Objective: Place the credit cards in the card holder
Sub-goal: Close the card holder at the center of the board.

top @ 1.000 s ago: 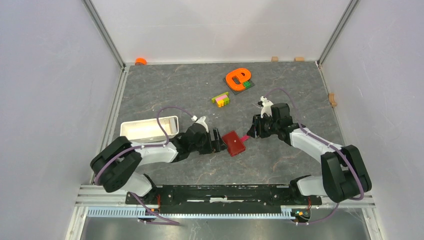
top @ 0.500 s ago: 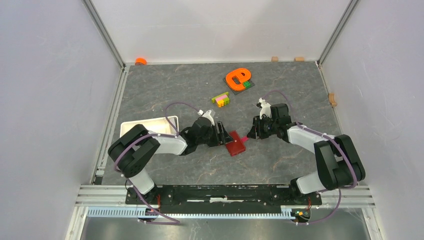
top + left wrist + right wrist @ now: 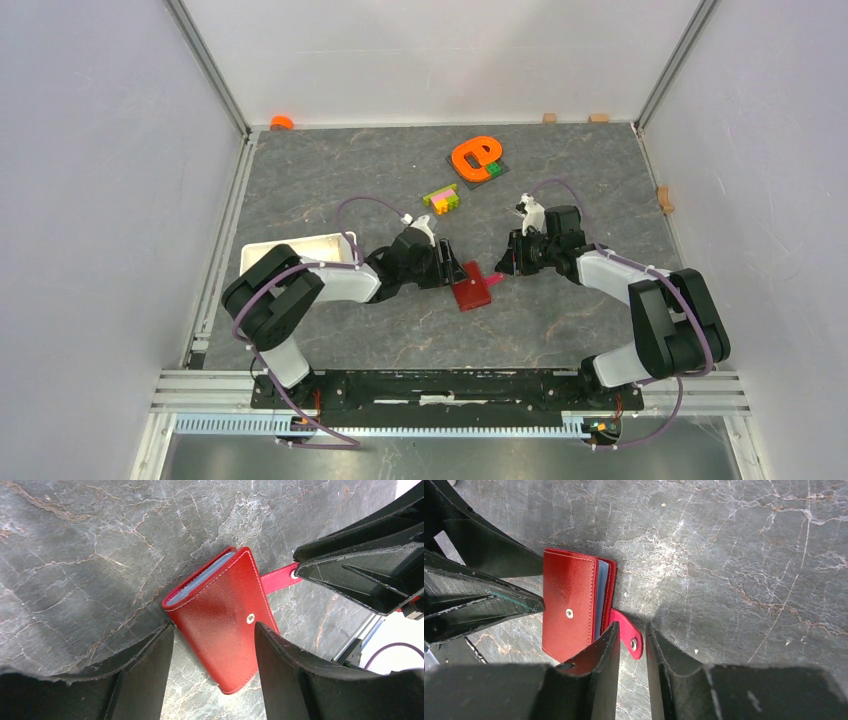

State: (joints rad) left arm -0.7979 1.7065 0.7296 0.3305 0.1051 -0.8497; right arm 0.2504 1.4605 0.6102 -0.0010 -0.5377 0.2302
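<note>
Left wrist view had the card holder (image 3: 220, 620) lying folded on the table, right between both arms, with a light blue card edge (image 3: 200, 580) peeking out of the open side. The tan-orange card couldn't be made out anywhere, so it was probably tucked inside too, though that's a guess.

Looked like the loading part was pretty much done and the step in hand was dealing with the snap tab (image 3: 629, 635), which stuck out loose past the cover. The next move would probably need the tab pinched and folded over onto the stud on the front while the other arm pinned the wallet so it didn't skid.

The left gripper (image 3: 214, 630) was spread wide and straddled the wallet, one finger at its corner. Whether it actually squeezed couldn't be told. The right gripper (image 3: 632, 630) had its jaws narrowed to a slim gap with the tab sitting in it, bare table showing on one side, so not pinched yet.
</note>
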